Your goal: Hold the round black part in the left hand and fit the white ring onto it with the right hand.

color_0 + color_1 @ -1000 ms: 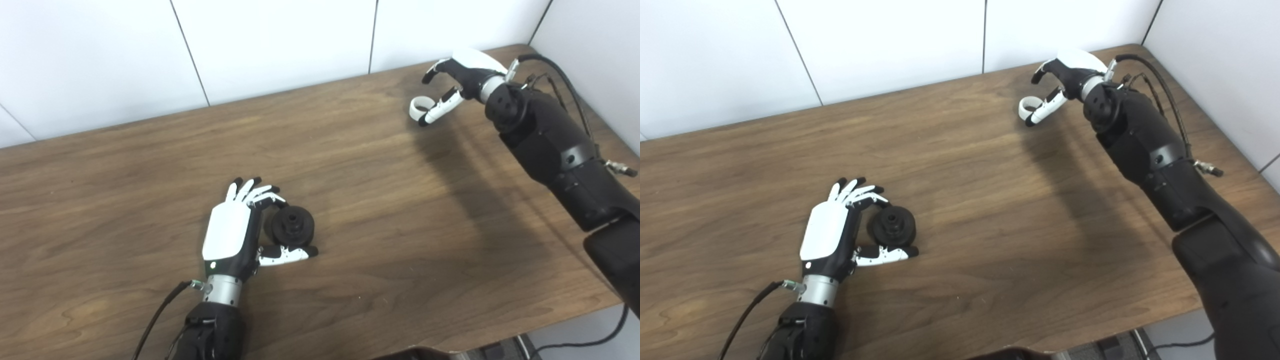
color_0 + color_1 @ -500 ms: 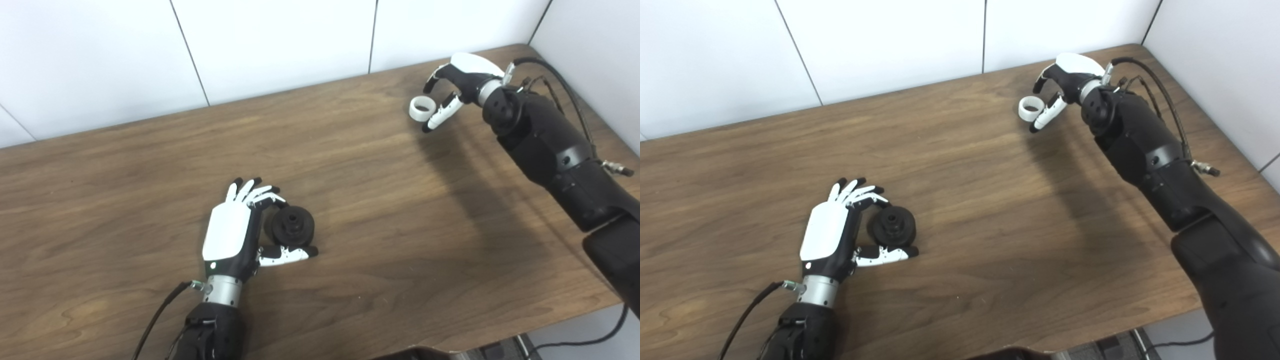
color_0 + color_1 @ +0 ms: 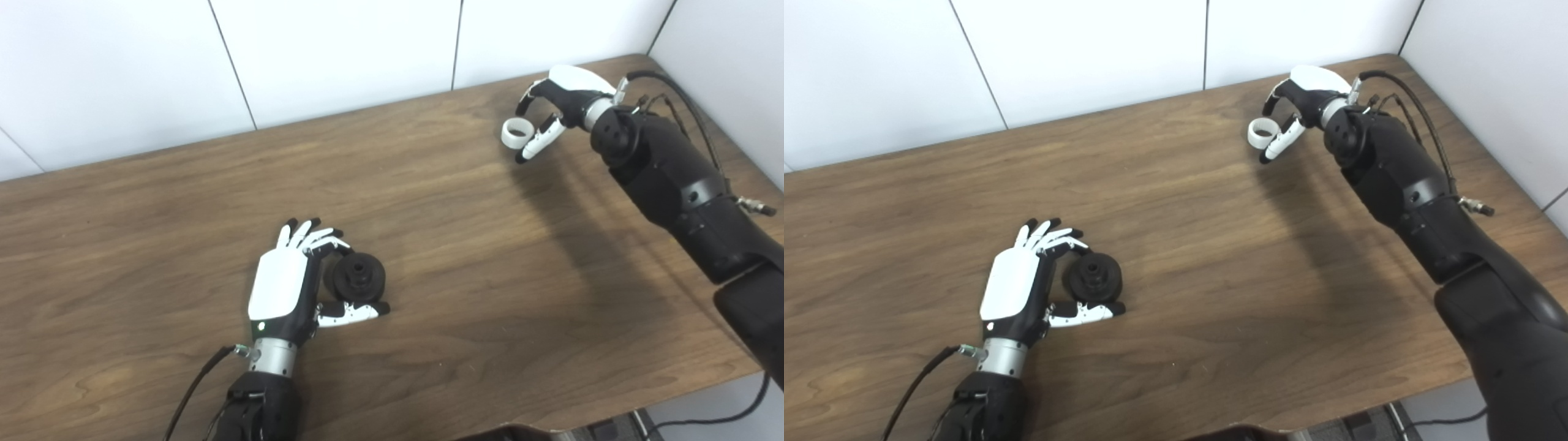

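On the brown wood-grain tabletop [image 3: 429, 257] below white wall panels [image 3: 337, 55], the left hand [image 3: 288, 288] cupped the round black plastic part [image 3: 357, 277]; far right, the right hand [image 3: 554, 107] was open around the white ring [image 3: 516, 132], fingers partly hidden.

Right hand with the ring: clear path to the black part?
Probably yes. The right hand is open around the ring far across the table; only bare wood lies between. The black part is exposed on its right side, with the left hand cupping its left.

Both head cameras look steeply down at the table [image 3: 465, 257] from its near edge, sharing almost the whole top.
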Robot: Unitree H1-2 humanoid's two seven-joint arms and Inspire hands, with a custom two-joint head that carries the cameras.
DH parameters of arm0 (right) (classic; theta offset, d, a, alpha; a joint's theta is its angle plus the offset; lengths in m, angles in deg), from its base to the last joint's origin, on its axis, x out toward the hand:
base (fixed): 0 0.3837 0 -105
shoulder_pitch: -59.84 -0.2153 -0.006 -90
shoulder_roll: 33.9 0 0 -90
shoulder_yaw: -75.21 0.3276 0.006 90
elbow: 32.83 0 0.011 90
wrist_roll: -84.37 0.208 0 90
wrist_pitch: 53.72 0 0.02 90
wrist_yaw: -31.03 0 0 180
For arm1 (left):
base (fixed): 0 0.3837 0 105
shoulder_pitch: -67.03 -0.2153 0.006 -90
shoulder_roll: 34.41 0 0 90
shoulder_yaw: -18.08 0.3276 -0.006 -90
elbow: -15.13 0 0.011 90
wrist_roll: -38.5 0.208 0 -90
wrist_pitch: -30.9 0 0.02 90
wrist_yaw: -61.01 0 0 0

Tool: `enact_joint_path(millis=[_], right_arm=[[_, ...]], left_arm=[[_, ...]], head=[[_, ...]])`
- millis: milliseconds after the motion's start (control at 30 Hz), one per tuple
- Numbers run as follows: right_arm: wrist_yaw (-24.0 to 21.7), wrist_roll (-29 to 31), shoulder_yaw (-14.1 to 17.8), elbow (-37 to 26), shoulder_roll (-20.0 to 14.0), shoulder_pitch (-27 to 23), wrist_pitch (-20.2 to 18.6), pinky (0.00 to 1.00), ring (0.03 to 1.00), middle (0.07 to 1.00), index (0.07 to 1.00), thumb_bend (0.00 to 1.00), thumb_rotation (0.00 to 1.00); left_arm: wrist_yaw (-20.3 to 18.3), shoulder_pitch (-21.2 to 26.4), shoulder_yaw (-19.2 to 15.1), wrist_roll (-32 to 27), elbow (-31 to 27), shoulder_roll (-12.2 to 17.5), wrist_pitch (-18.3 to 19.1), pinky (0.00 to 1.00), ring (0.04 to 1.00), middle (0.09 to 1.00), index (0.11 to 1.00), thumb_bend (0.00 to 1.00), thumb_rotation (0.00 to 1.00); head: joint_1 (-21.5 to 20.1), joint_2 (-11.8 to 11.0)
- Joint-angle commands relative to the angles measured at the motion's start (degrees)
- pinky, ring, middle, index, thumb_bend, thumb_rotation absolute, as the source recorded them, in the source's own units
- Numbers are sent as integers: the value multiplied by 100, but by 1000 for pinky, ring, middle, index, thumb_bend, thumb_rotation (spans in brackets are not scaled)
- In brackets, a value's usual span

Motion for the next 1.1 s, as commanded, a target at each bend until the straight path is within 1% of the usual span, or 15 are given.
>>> enact_joint_path(millis=[0,167,400,600,1067], right_arm=[[133,-73,97,-74,-117,-331,136,989,964,919,690,835,259],[124,-75,99,-71,-96,-339,102,997,968,920,690,829,253],[185,-108,83,-26,-68,-332,134,999,967,921,684,828,243],[164,-165,76,-98,-33,-317,75,1000,971,919,683,824,236],[223,-214,103,-43,33,-329,155,988,962,913,669,820,221]], left_arm=[[118,-760,138,-34,510,158,-3,1000,915,782,485,524,56],[90,-772,149,5,484,153,49,1000,919,784,485,524,56],[100,-781,151,5,473,143,44,1000,918,783,485,525,56],[112,-806,150,-7,453,127,33,1000,917,782,485,525,56],[60,-834,164,23,384,122,73,1000,920,785,485,525,55]], head=[[-3,6],[1,7],[7,11],[8,31],[23,72]])
